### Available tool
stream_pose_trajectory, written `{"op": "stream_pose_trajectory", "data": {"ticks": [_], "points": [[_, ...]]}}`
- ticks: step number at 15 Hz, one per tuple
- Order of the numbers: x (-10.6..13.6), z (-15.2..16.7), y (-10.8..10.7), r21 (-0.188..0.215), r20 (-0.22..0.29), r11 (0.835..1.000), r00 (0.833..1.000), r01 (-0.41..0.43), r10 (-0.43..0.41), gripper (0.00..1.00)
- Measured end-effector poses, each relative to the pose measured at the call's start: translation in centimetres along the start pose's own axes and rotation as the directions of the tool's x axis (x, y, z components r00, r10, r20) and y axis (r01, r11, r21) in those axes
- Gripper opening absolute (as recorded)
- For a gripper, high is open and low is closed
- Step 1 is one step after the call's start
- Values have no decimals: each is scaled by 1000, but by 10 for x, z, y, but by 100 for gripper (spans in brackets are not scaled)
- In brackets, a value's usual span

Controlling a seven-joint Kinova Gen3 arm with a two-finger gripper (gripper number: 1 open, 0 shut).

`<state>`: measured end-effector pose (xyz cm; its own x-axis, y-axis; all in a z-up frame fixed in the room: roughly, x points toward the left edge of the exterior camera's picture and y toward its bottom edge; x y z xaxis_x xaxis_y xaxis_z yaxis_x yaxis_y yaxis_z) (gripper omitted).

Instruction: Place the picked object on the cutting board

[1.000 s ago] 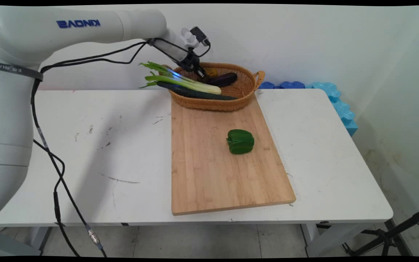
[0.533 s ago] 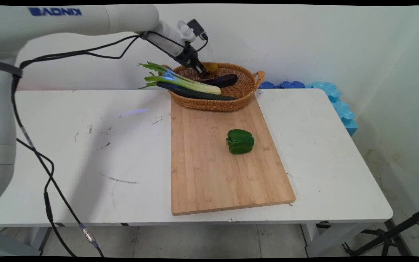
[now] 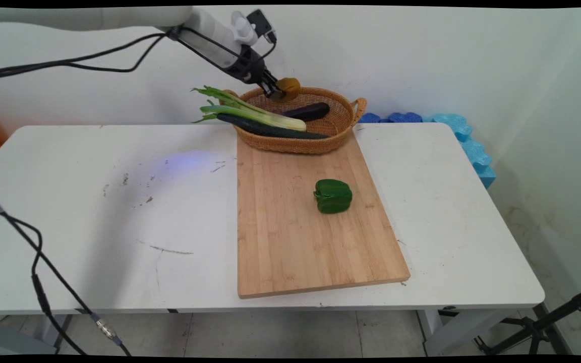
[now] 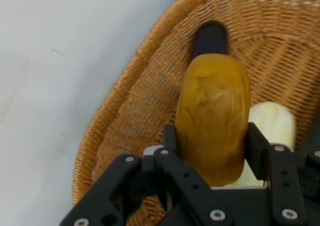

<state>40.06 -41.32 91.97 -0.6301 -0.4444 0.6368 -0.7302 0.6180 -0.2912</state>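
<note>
A rectangular bamboo cutting board [image 3: 310,217] lies on the white surface [image 3: 119,212]. A green bell pepper [image 3: 333,195] sits on it. Behind the board stands an oval woven wicker basket [image 3: 341,118] holding a dark purple eggplant [image 3: 308,110].

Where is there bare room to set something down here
Bare: the board around the pepper, and the table left and right of it. Crowded: the basket, under the gripper holding a potato.
</note>
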Motion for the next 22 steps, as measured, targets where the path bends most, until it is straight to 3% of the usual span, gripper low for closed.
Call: {"op": "stream_pose_trajectory", "data": {"ticks": [5, 11, 17, 22], "points": [[-4, -48, 26, -42, -15, 999, 999, -30, 29, 0], [-21, -103, 72, -125, -9, 991, 999, -45, 44, 0], [-41, -117, 110, -186, 25, 982, 999, -22, 27, 0], [-65, -105, 141, -228, 71, 974, 997, 10, 6, 0]]}}
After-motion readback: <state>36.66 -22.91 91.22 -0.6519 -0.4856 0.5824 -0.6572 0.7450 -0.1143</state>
